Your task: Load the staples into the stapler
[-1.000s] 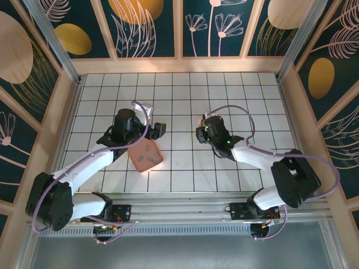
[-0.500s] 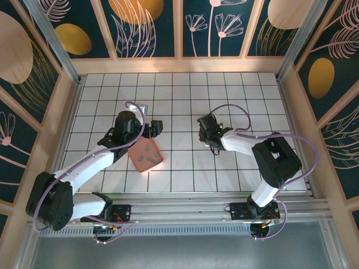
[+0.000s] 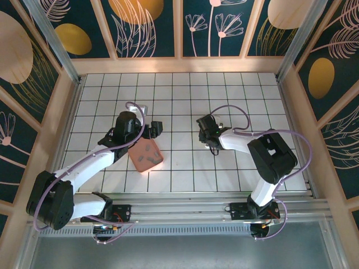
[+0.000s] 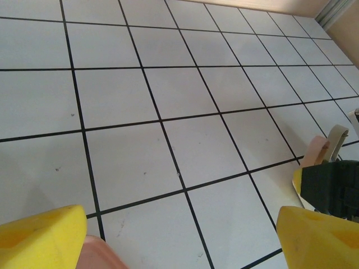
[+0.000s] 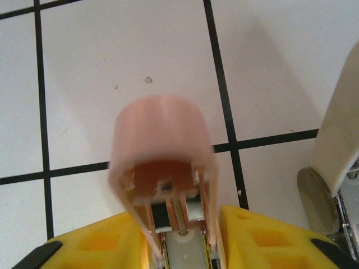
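White squares with black lines cover the table (image 3: 179,89). My right pincer (image 5: 179,224) sits low near the middle of it. Its yellow pads (image 5: 263,238) hug both sides of the pink stapler (image 5: 162,151), whose round end points up from the table. My left pincer (image 4: 179,235) is wide and holds nothing, by the far edge of the pink tray (image 3: 146,155).

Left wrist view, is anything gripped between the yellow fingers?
No, the yellow fingers of the left hand stand wide apart, with table tiles showing between them.
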Motion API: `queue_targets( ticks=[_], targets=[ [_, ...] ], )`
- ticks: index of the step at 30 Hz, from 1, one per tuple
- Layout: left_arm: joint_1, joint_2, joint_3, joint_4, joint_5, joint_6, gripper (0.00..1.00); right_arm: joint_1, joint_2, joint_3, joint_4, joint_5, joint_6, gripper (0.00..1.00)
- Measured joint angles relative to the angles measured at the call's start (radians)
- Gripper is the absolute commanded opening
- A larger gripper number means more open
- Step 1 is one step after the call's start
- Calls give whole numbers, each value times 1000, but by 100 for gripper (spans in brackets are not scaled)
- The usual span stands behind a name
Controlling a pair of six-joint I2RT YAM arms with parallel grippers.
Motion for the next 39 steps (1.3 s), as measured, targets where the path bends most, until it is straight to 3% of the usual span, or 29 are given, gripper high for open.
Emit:
queue_targets(
  ticks=[7, 18, 26, 34, 39],
  targets=[
    [0, 0, 1, -20, -14, -13, 87, -1, -13, 0, -2, 0, 2, 50],
    [0, -20, 22, -109, -38, -88, 88, 6, -209, 21, -55, -3, -10, 49],
    [5, -108, 0, -214, -96, -229, 92, 87, -260, 31, -64, -131, -18, 49],
    [110, -317, -161, -304, -119, -414, 91, 152, -243, 50, 5, -248, -21, 49],
    [154, -307, -261, -305, -88, -502, 91, 153, -201, 85, 32, -292, -21, 49]
  ],
)
